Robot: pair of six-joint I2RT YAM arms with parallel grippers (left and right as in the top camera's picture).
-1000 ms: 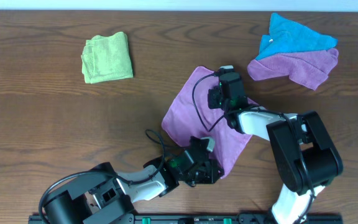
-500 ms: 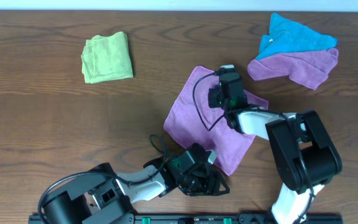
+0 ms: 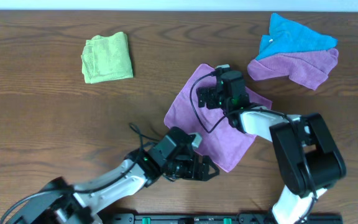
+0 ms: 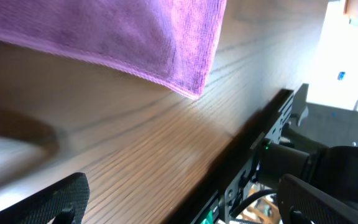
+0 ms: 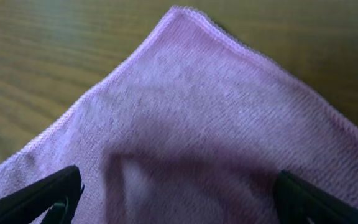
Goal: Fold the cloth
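Item 1, nearest you: left gripper [image 3: 199,172], a black two-finger claw. Its jaws are spread wide with nothing between them, and it hangs low over the brown wooden table [image 3: 55,124], just off the near corner of the task's thing. Hazard: drop it here and you pinch bare wood, or scrape the fingertips [image 4: 61,198] along the grain close to the table's front edge. Item 2: square magenta-purple microfibre cloth [image 3: 182,118], lying flat mid-table as a diamond, one corner toward you and one away; I cannot tell how many layers it has. Hazard: a shallow bite at the hem would likely slip off the nap, and a deep one would bunch it. Item 3: black cable [image 3: 195,102], looping from the right arm across the cloth. Hazard: it may drag the fabric when you move that arm. Item 4: right gripper [image 3: 211,98], jaws likewise wide and empty, poised over the cloth short of its far corner. Hazard: closing there gathers the middle and skews the fold. Item 5, far right: crumpled lavender-purple cloth [image 3: 297,67] under a crumpled bright blue cloth [image 3: 294,34]. A wide sweep could snag them. Item 6, far left: folded light green cloth [image 3: 107,57], well apart; no risk judged.
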